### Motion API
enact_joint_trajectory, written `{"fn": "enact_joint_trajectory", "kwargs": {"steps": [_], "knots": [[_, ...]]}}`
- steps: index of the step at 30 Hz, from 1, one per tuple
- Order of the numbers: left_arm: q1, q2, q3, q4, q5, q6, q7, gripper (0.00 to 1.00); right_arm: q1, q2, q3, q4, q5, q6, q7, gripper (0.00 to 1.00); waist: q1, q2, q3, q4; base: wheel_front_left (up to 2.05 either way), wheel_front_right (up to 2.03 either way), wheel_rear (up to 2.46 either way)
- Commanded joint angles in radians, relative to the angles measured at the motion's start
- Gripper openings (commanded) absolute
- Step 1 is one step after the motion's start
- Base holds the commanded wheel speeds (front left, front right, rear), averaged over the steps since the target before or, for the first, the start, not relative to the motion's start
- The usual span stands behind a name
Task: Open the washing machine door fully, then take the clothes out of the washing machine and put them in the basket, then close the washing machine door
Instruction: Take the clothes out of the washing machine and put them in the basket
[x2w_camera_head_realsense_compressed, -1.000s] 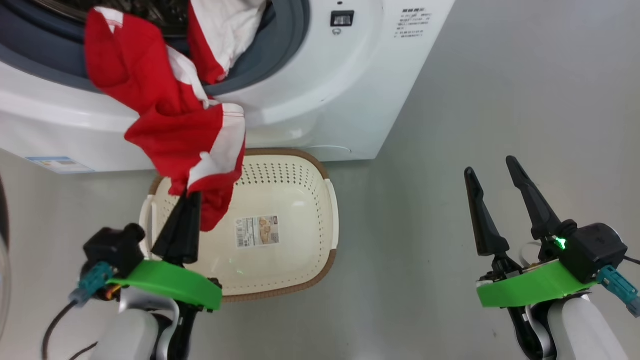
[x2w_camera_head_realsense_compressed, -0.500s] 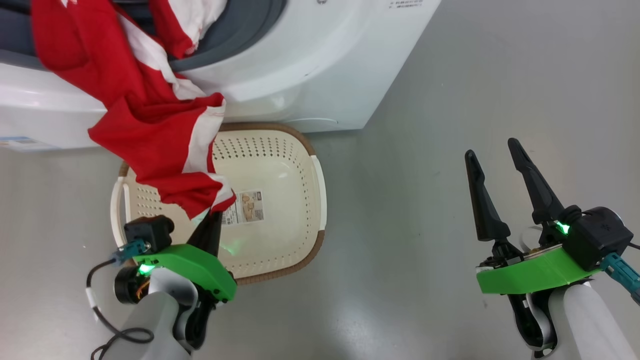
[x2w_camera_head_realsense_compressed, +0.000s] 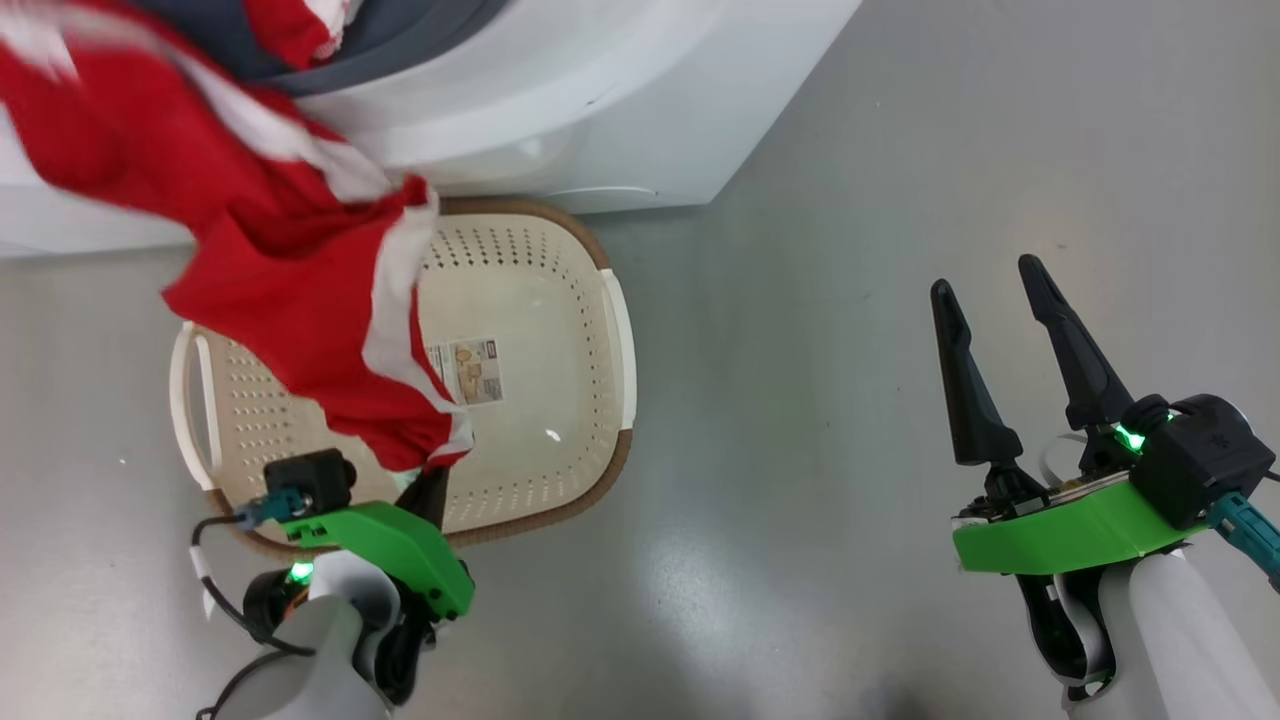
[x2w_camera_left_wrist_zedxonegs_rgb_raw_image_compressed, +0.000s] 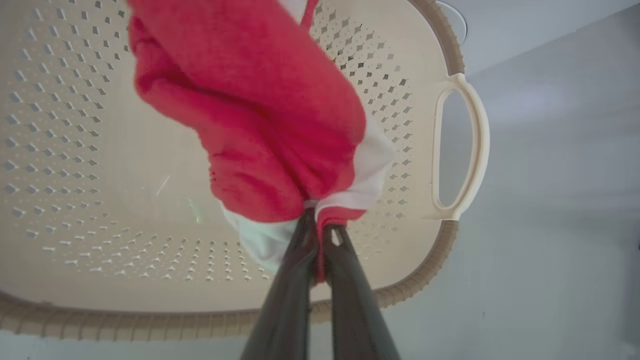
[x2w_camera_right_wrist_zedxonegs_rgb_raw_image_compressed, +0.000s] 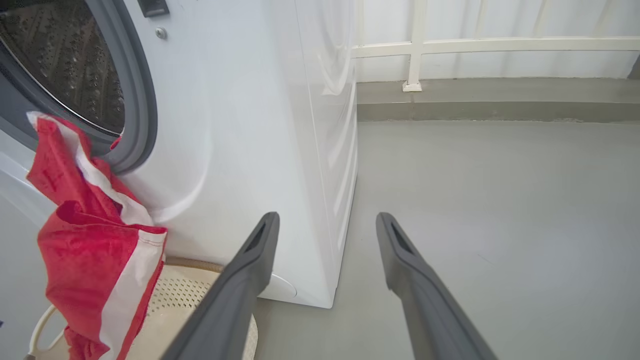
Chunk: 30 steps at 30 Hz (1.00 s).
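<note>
A red and white garment of the clothes (x2w_camera_head_realsense_compressed: 290, 290) stretches from the washing machine (x2w_camera_head_realsense_compressed: 600, 100) opening down over the cream basket (x2w_camera_head_realsense_compressed: 560, 400). My left gripper (x2w_camera_head_realsense_compressed: 432, 482) is shut on its lower end, above the basket's near rim. In the left wrist view the left gripper (x2w_camera_left_wrist_zedxonegs_rgb_raw_image_compressed: 317, 222) pinches the bunched cloth (x2w_camera_left_wrist_zedxonegs_rgb_raw_image_compressed: 260, 115) over the perforated basket (x2w_camera_left_wrist_zedxonegs_rgb_raw_image_compressed: 90, 165). More red and white cloth (x2w_camera_head_realsense_compressed: 295, 25) lies in the grey ring. My right gripper (x2w_camera_head_realsense_compressed: 985, 280) stands open over bare floor to the right; the right wrist view shows the right gripper (x2w_camera_right_wrist_zedxonegs_rgb_raw_image_compressed: 326, 220) holding nothing. The washing machine door is out of view.
The basket sits on the grey floor (x2w_camera_head_realsense_compressed: 850, 200) right against the machine's front. In the right wrist view the steel drum (x2w_camera_right_wrist_zedxonegs_rgb_raw_image_compressed: 65, 60) shows behind the rubber ring, and a white railing (x2w_camera_right_wrist_zedxonegs_rgb_raw_image_compressed: 415, 50) on a low kerb borders the floor behind the machine.
The camera has shifted. My left gripper has drawn back toward the basket's near rim, pulling the red and white garment further out of the opening. The right gripper has stayed open and moved down a little.
</note>
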Motion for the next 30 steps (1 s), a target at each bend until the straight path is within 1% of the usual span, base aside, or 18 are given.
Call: {"fn": "enact_joint_trajectory", "kwargs": {"steps": [1,6,14,15,16,17,24,30], "knots": [[0.011,0.014,0.006,0.003,-0.005,-0.006,-0.004,0.0,-0.007,-0.003,0.022,-0.024,0.001,0.006,-0.006,1.0,0.0,-0.0001,0.013,-0.005,0.0,0.0,0.0],[0.011,0.016,-0.035,0.012,-0.038,-0.006,-0.012,0.0,-0.015,-0.003,0.025,-0.028,0.003,0.006,-0.006,1.0,0.0,-0.0001,0.035,-0.005,0.0,0.0,0.0],[-0.041,0.053,-0.061,0.053,-0.03,-0.006,-0.079,0.0,-0.02,-0.003,0.019,-0.017,0.003,0.006,-0.006,1.0,0.0,-0.0001,0.044,0.009,0.0,0.0,0.0],[-0.046,0.053,-0.058,0.058,-0.034,-0.006,-0.082,0.2,-0.021,-0.003,0.019,-0.014,0.004,0.006,-0.006,1.0,0.0,-0.0001,0.042,0.011,0.0,0.0,0.0],[-0.051,0.054,-0.057,0.062,-0.033,-0.006,-0.085,0.54,-0.022,-0.003,0.019,-0.01,0.004,0.006,-0.006,1.0,0.0,-0.0001,0.039,0.013,0.0,0.0,0.0],[-0.055,0.056,-0.058,0.065,-0.028,-0.006,-0.087,1.0,-0.023,-0.003,0.02,-0.007,0.005,0.006,-0.006,1.0,0.0,-0.0001,0.036,0.015,0.0,0.0,0.0],[-0.06,0.059,-0.051,0.072,-0.007,-0.001,-0.092,1.0,-0.022,-0.003,0.024,0.017,0.008,0.006,-0.006,1.0,0.0,-0.0001,-0.001,0.03,0.0,0.0,0.0],[-0.014,0.072,-0.018,-0.012,0.04,0.003,-0.093,1.0,-0.016,-0.003,0.022,0.032,0.005,0.006,-0.006,1.0,0.0,-0.0001,-0.063,0.048,0.0,0.0,0.0]]}}
